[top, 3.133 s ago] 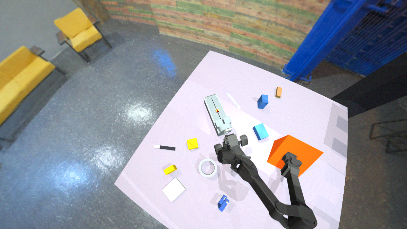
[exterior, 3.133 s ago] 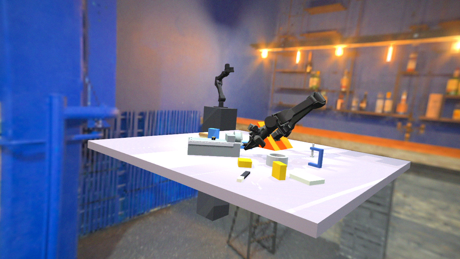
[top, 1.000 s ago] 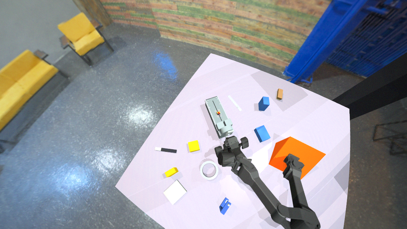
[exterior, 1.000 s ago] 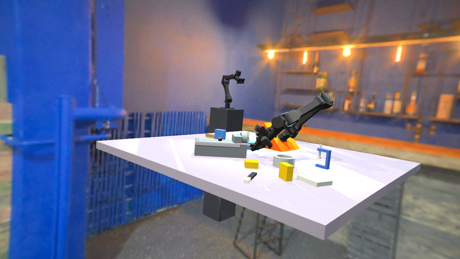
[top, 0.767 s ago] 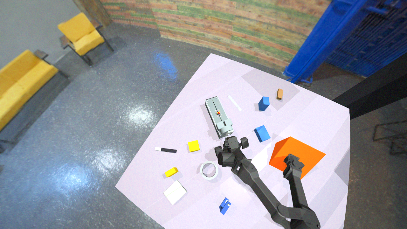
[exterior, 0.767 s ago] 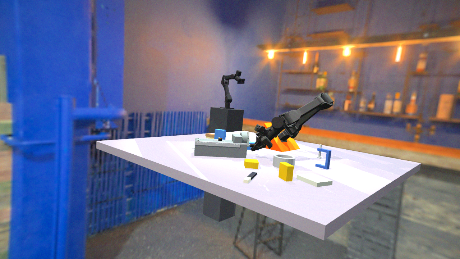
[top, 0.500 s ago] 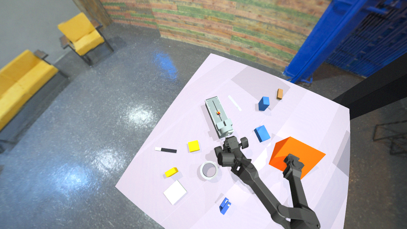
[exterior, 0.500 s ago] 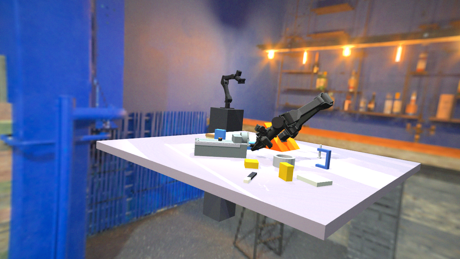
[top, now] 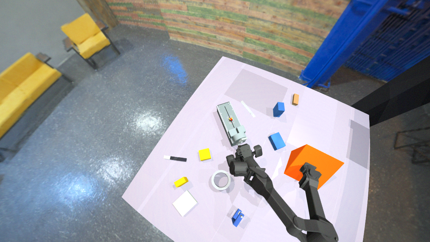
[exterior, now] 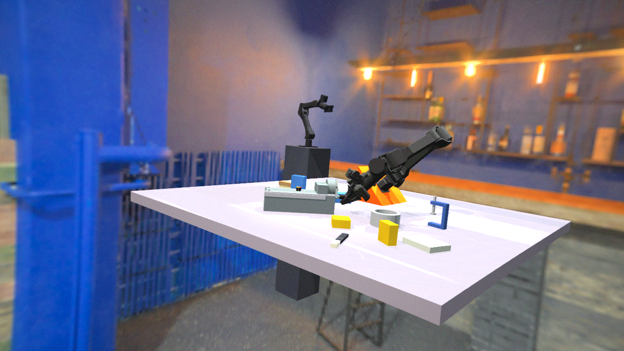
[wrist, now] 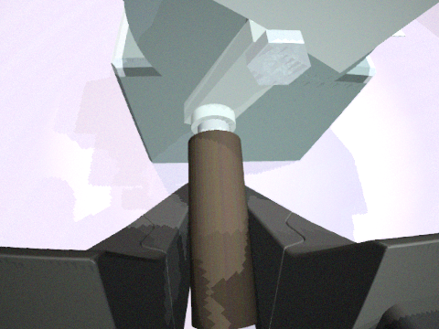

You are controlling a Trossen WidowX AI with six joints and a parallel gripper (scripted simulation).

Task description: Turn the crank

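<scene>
The grey-green machine (top: 225,112) (exterior: 299,204) stands on the table, its long slot running along the top. The red pointer (top: 230,119) sits about midway along the slot, close to small yellow marks; it is too small to tell whether it is exactly level with them. The crank arm (wrist: 224,82) with its hex hub (wrist: 280,61) shows at the machine's end in the wrist view, slanting down to the handle. My gripper (wrist: 212,193) (exterior: 342,200) is shut on the brown crank handle (wrist: 217,183), one finger on each side. In the top view the arm hides the handle.
A yellow block (top: 204,154) (exterior: 341,222) and a grey ring (top: 212,179) (exterior: 385,220) lie near the gripper. A blue block (top: 277,141) and an orange wedge (top: 323,164) are on its other side. A blue clamp (top: 237,217) (exterior: 445,216) and a white slab (top: 184,203) are farther off.
</scene>
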